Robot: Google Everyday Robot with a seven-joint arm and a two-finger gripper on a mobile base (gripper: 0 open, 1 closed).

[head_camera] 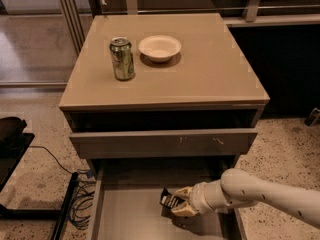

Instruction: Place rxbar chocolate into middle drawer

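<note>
At the bottom of the frame, the gripper (180,202) pinches the rxbar chocolate (168,199) over the open middle drawer (127,217).

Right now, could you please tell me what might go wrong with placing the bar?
The tool holds the rxbar chocolate over the middle drawer, clear of its floor. Released from here, the bar may drop and bounce or slide. Lifting out, the arm could catch the scratched drawer front just overhead.
</note>
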